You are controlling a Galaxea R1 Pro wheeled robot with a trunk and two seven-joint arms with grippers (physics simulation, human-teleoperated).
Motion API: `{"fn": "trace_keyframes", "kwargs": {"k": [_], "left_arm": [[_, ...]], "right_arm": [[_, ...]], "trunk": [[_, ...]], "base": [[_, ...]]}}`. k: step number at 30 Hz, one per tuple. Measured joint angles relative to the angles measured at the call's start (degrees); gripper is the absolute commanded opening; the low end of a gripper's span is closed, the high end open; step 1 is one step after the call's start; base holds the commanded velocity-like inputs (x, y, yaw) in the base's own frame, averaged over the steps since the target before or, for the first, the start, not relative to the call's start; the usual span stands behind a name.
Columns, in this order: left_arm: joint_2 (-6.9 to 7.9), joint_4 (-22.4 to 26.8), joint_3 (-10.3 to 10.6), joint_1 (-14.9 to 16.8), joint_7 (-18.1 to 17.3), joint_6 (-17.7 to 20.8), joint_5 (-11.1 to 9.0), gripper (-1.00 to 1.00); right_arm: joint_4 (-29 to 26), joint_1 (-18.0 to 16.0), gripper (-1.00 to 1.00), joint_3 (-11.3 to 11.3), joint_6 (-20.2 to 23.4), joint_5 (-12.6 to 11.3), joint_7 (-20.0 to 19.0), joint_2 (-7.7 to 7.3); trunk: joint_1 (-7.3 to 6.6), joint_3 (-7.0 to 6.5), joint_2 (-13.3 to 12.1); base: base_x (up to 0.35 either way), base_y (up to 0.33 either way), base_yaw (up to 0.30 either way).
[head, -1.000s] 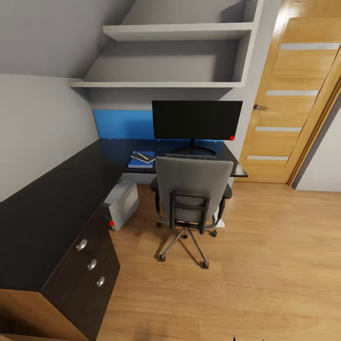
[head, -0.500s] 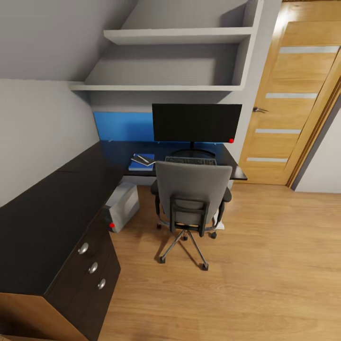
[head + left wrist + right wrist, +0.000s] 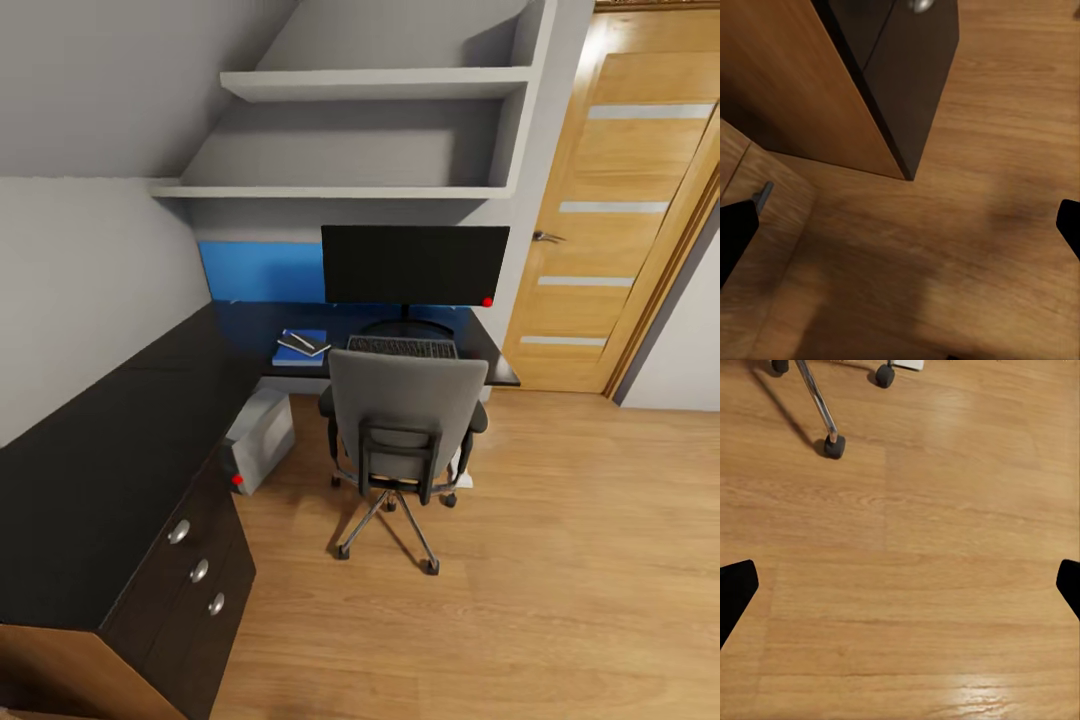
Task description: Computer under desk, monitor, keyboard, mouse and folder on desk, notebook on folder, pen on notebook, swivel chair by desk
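You face the corner of the bedroom with the black L-shaped worktop (image 3: 110, 470) running along the left wall and across the back. The monitor (image 3: 415, 264) stands upright on the back part, red light at its lower corner. The keyboard (image 3: 402, 348) lies flat just in front of the monitor's stand. To its left, the blue folder (image 3: 302, 350) lies on the worktop with the notebook (image 3: 304, 344) on top of it; a thin pale pen (image 3: 297, 340) lies across the notebook. The mouse is too small to make out. The computer (image 3: 258, 436) stands on the floor under the worktop, next to the drawer unit (image 3: 200, 570) with three silver knobs. The swivel chair (image 3: 404, 428) is pulled up to the worktop in front of the keyboard, its back toward you.

Your left gripper (image 3: 900, 232) hangs over the wood floor (image 3: 520, 560) by the drawer unit's corner, jaws spread wide, nothing between them. Your right gripper (image 3: 900, 589) hangs over bare floor near the chair's castors, jaws also spread wide and empty. A wooden door (image 3: 620, 220) stands to the right of the worktop, and grey shelves (image 3: 370, 130) sit above the monitor.
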State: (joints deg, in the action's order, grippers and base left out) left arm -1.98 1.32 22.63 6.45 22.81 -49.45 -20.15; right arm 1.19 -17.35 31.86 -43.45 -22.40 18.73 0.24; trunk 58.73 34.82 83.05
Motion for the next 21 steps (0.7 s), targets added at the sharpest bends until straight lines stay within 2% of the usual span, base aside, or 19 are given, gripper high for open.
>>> {"fn": "trace_keyframes", "kwargs": {"k": [4,21], "left_arm": [[-0.03,0.02,0.01,0.00,-0.21,0.07,0.00,1.00],[0.06,0.02,0.15,-0.03,-0.47,0.37,0.01,1.00]], "right_arm": [[0.01,-0.01,1.00,0.00,0.00,0.00,0.00,0.00],[0.00,0.00,1.00,0.00,0.00,0.00,-0.01,0.00]], "trunk": [[-0.88,-0.72,-1.61],[-0.89,-0.72,-1.62]], "base": [[0.000,0.000,0.000],[0.000,0.000,0.000]]}}
